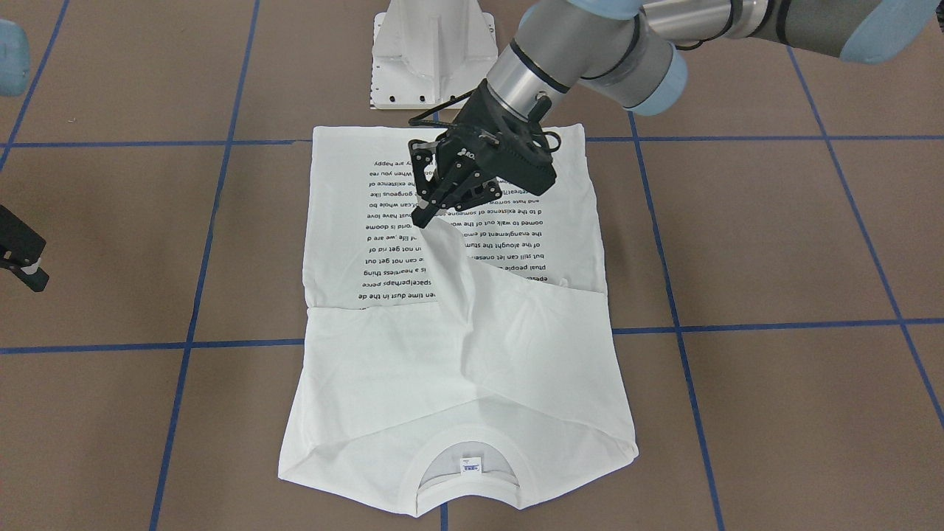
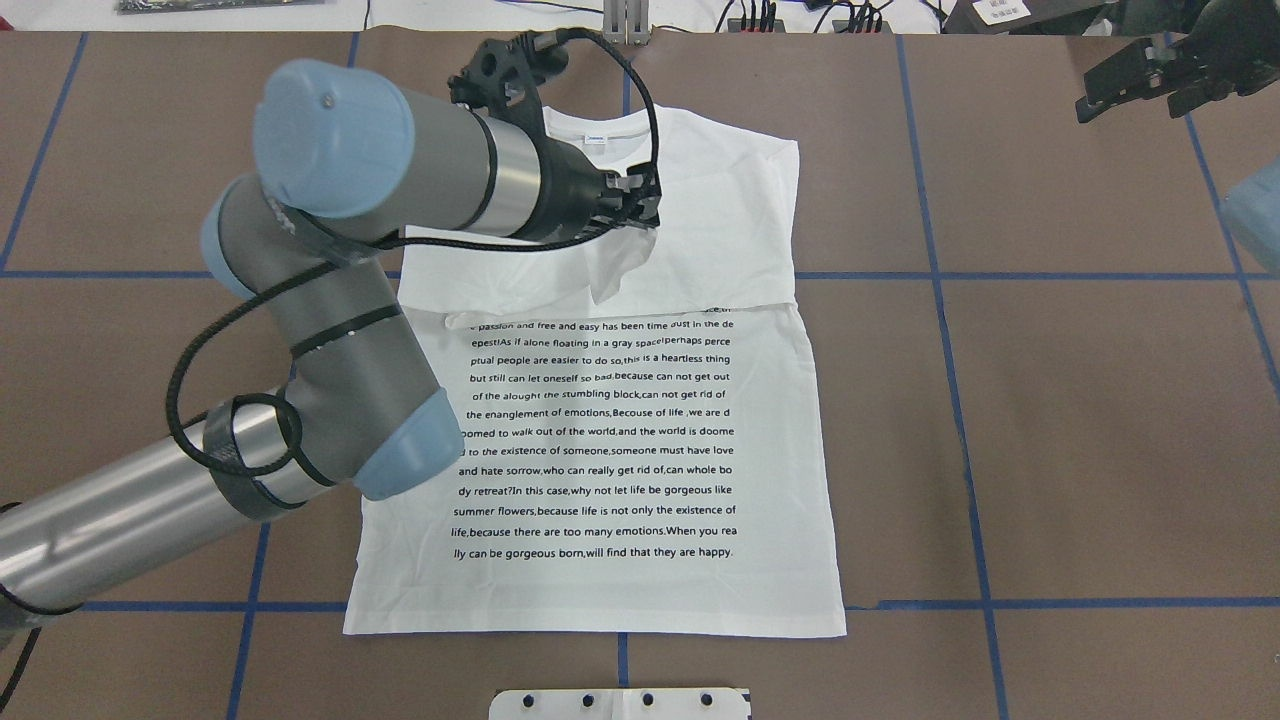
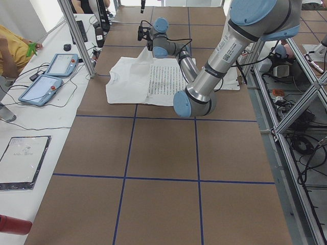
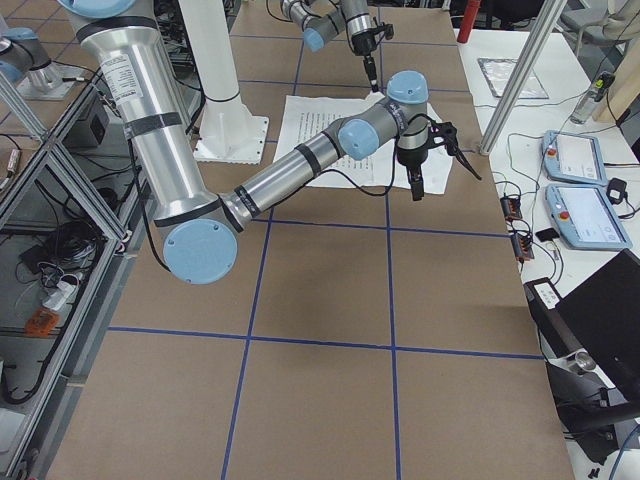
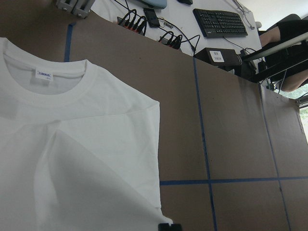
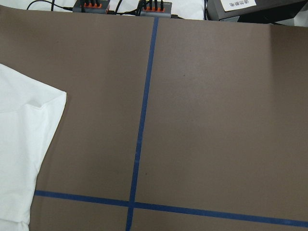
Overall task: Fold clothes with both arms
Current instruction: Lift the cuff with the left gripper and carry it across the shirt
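Shirt pinch, left arm working, right arm idle.
Front-facing: left gripper is clamped on a raised peak of the white T-shirt, with printed text directly beneath it. Overhead: right gripper is well apart from the cloth, over bare table; cannot tell its jaw state. Left wrist: collar and neck tag lie flat ahead.

The T-shirt was white with rows of small black print; the table was brown, gridded with blue tape; the left arm grey, capped pale blue
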You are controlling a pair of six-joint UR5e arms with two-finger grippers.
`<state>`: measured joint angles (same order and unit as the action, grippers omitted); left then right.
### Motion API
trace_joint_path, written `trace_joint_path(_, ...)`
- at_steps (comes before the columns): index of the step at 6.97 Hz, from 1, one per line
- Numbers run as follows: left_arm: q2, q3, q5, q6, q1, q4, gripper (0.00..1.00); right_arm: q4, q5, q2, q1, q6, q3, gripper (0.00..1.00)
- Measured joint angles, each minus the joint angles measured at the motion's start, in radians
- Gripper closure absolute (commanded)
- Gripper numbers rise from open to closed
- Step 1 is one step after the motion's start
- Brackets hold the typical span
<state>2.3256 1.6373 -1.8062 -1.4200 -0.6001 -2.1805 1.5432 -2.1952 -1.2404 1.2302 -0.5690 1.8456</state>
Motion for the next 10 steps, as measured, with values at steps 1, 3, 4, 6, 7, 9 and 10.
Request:
trace_joint_path(1,0.002,-0.041,0.077,0.002,0.068,-0.005,0.0,0.0,0.0,0.0,0.0,0.0,0.0,0.0)
trace_joint_path(3,0.004,-0.073,0.149,0.004,0.131,-0.01,0.0,0.0,0.001,0.0,0.0,-0.007,0.0,0.0)
trace_joint_path(4,0.001,-0.063,0.154,0.025,0.137,-0.005,0.0,0.0,0.002,0.002,-0.003,-0.026,0.002,0.0)
trace_joint_path(6,-0.018,-0.066,0.156,0.116,0.117,0.005,0.0,-0.003,0.006,0.015,-0.028,-0.096,0.004,0.0)
trace_joint_path(7,-0.025,-0.091,0.158,0.144,0.095,0.006,0.0,-0.009,0.009,0.019,-0.041,-0.119,0.004,0.0)
trace_joint_path(9,-0.027,-0.141,0.158,0.191,0.061,0.0,0.0,-0.015,0.032,0.038,-0.076,-0.165,0.003,0.0)
trace_joint_path(10,-0.022,-0.175,0.157,0.2,0.056,-0.004,0.0,-0.015,0.042,0.045,-0.089,-0.182,0.003,0.0)
